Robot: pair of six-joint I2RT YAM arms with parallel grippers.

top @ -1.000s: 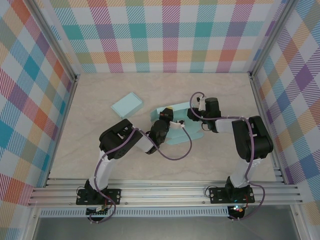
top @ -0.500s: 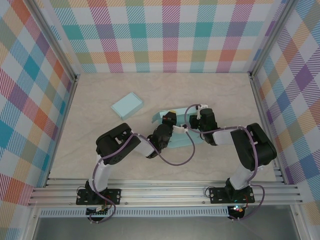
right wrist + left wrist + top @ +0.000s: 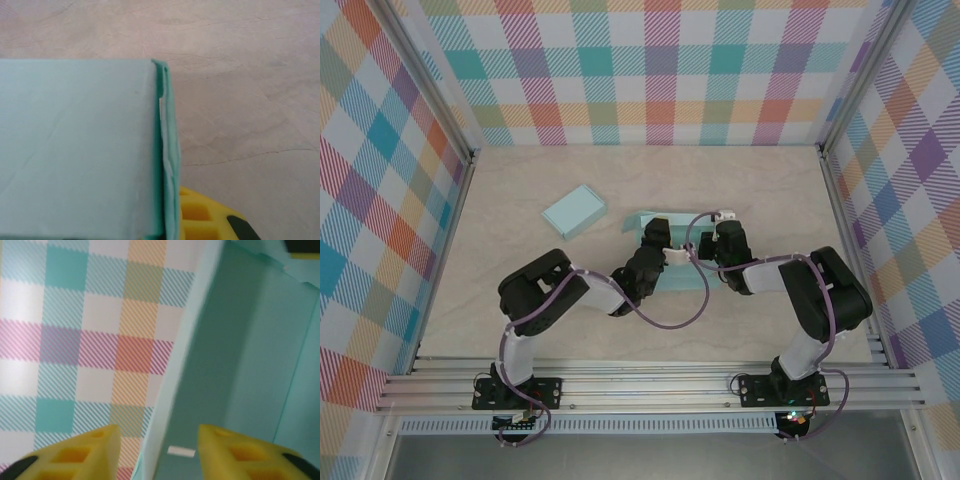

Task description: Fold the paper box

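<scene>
paper box (image 3: pixel 682 277): table (image 3: pixel 520 270) centre, partly hidden under both pincers | left pincer (image 3: pixel 159 437): fingers apart, astride one wall | right pincer (image 3: pixel 700 250): clamps folded edge | second box (image 3: pixel 573 210): 10 o'clock, inside unseen

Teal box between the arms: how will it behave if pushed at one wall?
Probably floppy: the paper box wall edge looks thin and slightly wavy. Likely light too, so it may slide on the smooth table rather than fold.
</scene>
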